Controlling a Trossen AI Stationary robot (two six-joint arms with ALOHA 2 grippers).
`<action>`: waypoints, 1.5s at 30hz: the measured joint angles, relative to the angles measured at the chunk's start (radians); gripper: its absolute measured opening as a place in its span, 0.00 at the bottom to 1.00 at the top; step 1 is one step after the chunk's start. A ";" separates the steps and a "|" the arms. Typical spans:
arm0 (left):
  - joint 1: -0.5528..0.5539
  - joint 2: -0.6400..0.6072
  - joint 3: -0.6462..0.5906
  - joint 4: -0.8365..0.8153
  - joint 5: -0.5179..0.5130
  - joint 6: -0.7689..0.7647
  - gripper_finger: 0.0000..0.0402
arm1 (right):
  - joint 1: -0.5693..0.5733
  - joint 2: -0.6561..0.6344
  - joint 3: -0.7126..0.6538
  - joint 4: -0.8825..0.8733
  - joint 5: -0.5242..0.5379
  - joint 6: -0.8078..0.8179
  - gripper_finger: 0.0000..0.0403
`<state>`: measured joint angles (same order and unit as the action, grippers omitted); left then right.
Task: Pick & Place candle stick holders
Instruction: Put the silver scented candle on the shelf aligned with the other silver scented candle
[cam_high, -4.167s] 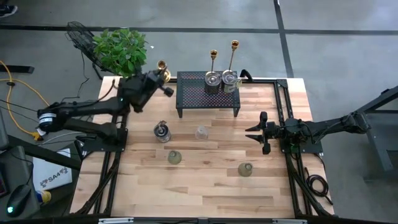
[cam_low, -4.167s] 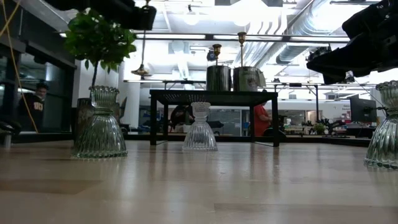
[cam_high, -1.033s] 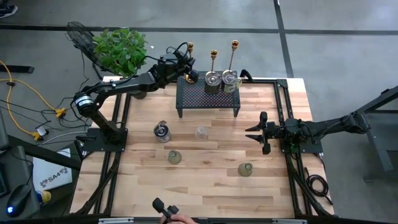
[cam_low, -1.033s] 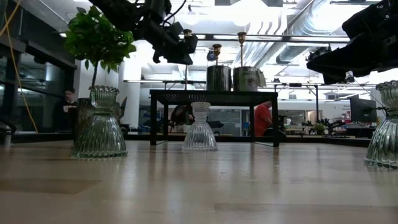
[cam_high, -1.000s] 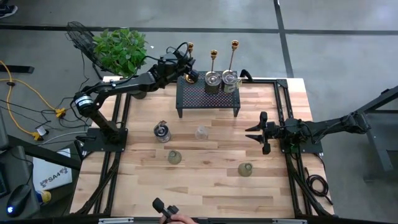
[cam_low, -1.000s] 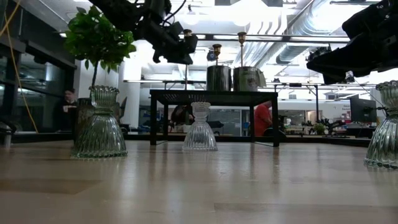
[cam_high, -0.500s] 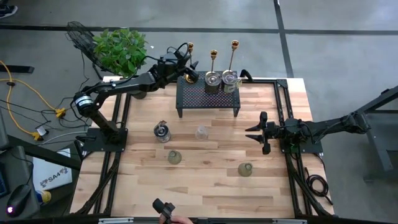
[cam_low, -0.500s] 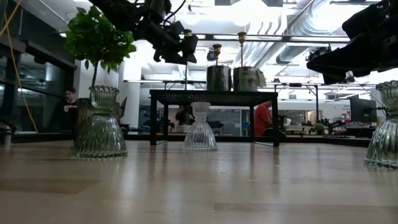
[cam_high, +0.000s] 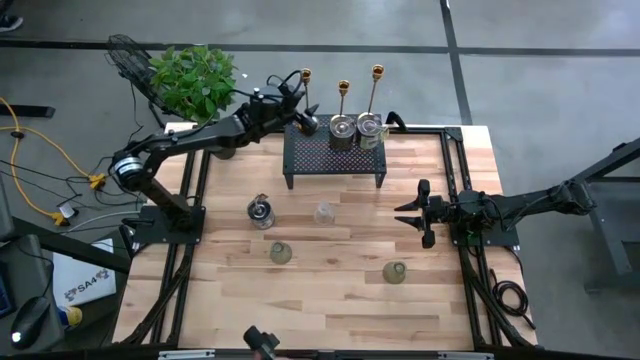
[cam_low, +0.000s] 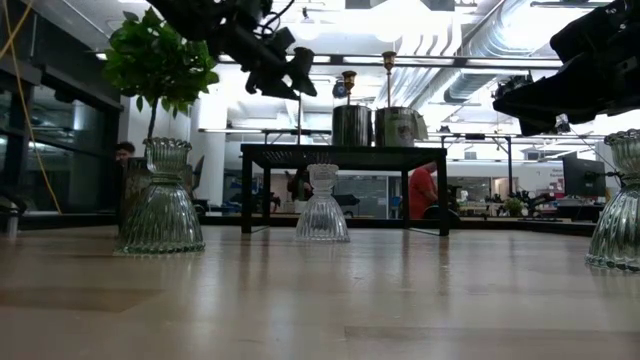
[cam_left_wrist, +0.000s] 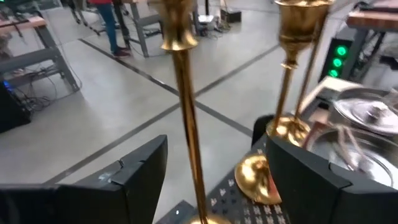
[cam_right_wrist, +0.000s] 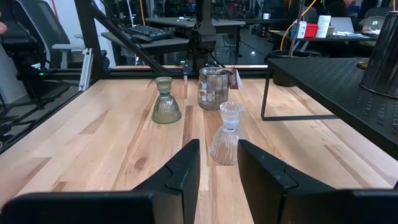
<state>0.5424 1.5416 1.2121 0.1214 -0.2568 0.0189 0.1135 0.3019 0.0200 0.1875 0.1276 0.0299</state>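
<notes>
**Left pincer letting go of a brass candlestick on the rack**

The left pincer (cam_high: 300, 108) is standing wide, its fingers (cam_left_wrist: 134, 180) flanking the stem of a slim gold-brass candlestick (cam_high: 305, 82) without touching, so the piece is apparently resting on the black mesh metal rack (cam_high: 335, 152) by itself. Just beyond are standing two more candlesticks (cam_high: 343, 92) and two silvery cups (cam_high: 343, 129). Four squat glass cups (cam_high: 324, 213) are waiting on the wooden tabletop (cam_high: 330, 290). The right pincer (cam_high: 412, 215), hovering beside them, is narrowly parted and empty.

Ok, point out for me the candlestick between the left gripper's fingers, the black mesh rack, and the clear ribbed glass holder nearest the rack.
candlestick (cam_left_wrist: 185, 118), left wrist view, on its slim gold stem.
black mesh rack (cam_high: 335, 158), high view, on its bare mesh top.
clear ribbed glass holder (cam_low: 322, 210), low view, on its flared ribbed body.
</notes>
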 joint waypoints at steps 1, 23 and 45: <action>-0.004 -0.011 0.000 -0.017 0.005 0.003 0.66 | 0.000 0.000 0.000 0.000 0.000 0.000 0.25; -0.247 -0.194 0.000 -0.871 0.012 -0.317 0.66 | 0.000 0.000 0.000 0.000 0.000 0.000 0.25; -0.496 -0.189 -0.040 -1.301 0.136 -0.891 0.66 | 0.000 0.000 0.000 0.000 0.000 0.000 0.25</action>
<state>0.0461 1.3529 1.1720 -1.1793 -0.1211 -0.8722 0.1135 0.3019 0.0200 0.1875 0.1277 0.0297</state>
